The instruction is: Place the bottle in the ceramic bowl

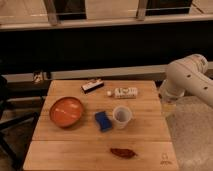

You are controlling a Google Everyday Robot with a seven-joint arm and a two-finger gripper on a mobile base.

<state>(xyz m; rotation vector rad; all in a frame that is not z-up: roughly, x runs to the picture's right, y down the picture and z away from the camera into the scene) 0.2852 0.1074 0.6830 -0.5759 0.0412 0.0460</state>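
- Camera view takes in a wooden table (145, 137) filling the lower frame; everything the task needs sits on it.
- At the right edge of the frame the white robot arm (189, 80) hangs beyond the table's right side, well apart from every object.
- Left of centre rests the ceramic bowl (66, 111), open side up, with nothing in it.
- A translucent cup (122, 116) stands mid-table with a blue sponge (103, 120) just beside it on its left. A straight low carry to the bowl would pass close behind both, so a lifted path looks safer.
- Toward the upper right of the tabletop the bottle (122, 93) lies on its side, cap pointing left, untouched. A dark box (92, 86) sits near its cap end.
- Under the arm's lower end, by the table's right edge, the gripper (168, 106) holds nothing, its jaws released.
- The reach is the step in hand: come down over the bottle's middle, jaws across its width, clear of the box.
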